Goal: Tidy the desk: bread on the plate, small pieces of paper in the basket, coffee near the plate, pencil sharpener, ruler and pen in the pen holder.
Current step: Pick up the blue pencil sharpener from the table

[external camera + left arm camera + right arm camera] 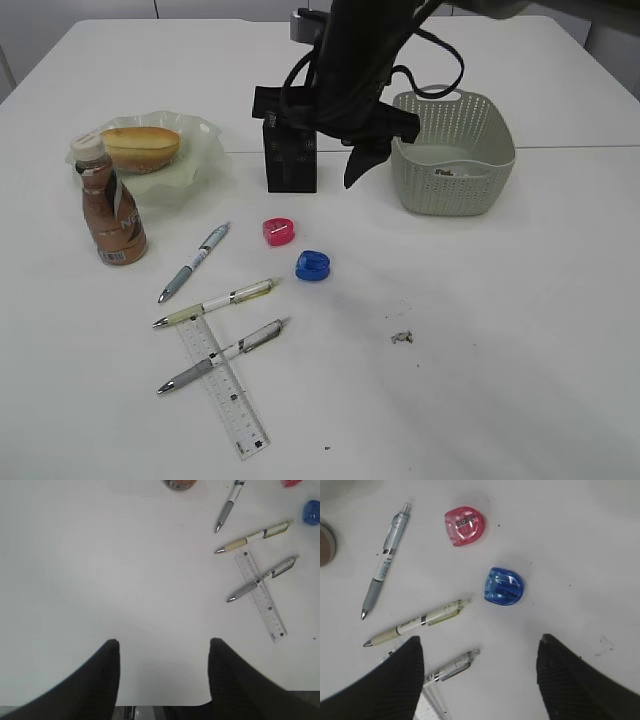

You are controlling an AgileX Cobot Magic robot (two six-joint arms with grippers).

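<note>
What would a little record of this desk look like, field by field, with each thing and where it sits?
bread: on the green plate, roll at
coffee bottle: upright, just in front of the plate
pen holder: black, mid-desk, partly behind the arm
basket: right of the holder
sharpeners: pink sharpener and blue sharpener, loose on the desk
pens: three loose; the grey pen lies across the ruler
paper scrap: on the desk, outside the basket
left gripper: open, empty
right gripper: open, above the sharpeners and pens

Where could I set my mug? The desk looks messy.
Bare table right of the ruler and below the basket, apart from one paper scrap. Crowded: front left, among the pens and sharpeners.
</note>
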